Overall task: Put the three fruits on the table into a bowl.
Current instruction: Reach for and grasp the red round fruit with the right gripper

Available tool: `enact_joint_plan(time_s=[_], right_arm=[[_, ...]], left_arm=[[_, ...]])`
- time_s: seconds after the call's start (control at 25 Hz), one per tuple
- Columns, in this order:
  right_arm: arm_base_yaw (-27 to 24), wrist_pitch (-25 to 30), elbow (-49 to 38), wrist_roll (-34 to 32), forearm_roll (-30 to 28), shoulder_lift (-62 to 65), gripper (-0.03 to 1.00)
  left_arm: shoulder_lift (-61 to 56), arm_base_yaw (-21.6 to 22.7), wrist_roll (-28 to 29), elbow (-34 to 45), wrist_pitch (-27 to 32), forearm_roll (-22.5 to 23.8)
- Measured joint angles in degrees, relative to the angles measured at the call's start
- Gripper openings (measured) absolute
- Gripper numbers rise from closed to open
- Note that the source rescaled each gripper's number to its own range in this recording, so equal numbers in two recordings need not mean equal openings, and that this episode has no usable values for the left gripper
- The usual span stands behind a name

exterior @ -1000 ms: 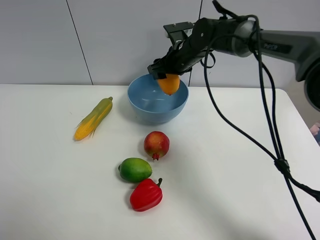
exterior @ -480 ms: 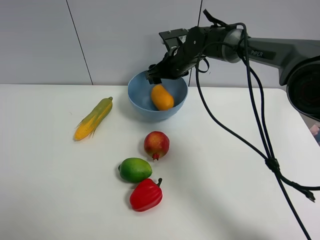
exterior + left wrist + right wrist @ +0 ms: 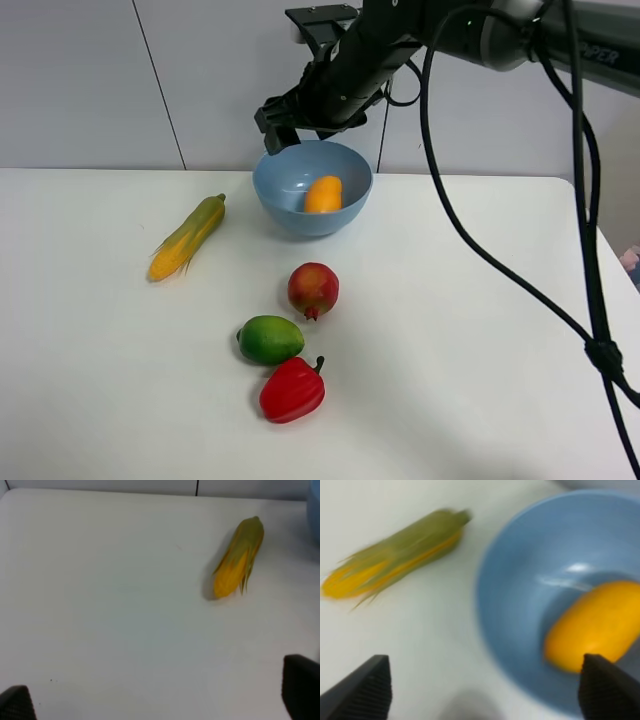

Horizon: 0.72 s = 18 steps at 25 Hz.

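The right gripper (image 3: 283, 128) hangs at the upper centre of the high view, just above the back-left rim of the bowl (image 3: 285, 185). Its wrist view shows the fingers spread wide with nothing between them, a pose that suits letting a fruit drop there. Under it the mango (image 3: 323, 194) lies on its side inside the bowl, towards the right wall, clear of the gripper.

Below the bowl, mid-frame, the pomegranate (image 3: 313, 289) and, lower left of it, the lime (image 3: 270, 339) sit apart on the surface (image 3: 480, 330); these two look like what remains. The pepper (image 3: 292, 389) just below the lime and the corn cob (image 3: 187, 237) at the left are not meant for the bowl.

The left gripper (image 3: 157, 695), seen only in its wrist view, is also spread and empty, over bare surface near the corn cob.
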<state>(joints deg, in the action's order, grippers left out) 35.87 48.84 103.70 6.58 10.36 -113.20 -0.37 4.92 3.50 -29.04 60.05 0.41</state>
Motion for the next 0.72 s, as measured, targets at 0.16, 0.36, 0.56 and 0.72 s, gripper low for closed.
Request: enact_joint_plan(time_s=[0.16,0.36,0.56,0.72], right_arm=[[4.13,6.27,-1.11,-6.58,-2.47,1.40,0.45],[5.13,7.01,-12.99,-13.21,-2.53,3.23,0.59],[4.64,-2.24,-26.53,-19.79,-1.75,4.26,0.72],[4.11,-11.51,-32.19,-20.85,0.22,4.26,0.74]], left_arm=[[0.00,0.00,0.00,0.00,0.00,0.00],[0.00,0.00,0.00,0.00,0.00,0.00],[0.00,0.00,0.00,0.00,0.00,0.05],[0.00,0.00,0.00,0.00,0.00,0.05]])
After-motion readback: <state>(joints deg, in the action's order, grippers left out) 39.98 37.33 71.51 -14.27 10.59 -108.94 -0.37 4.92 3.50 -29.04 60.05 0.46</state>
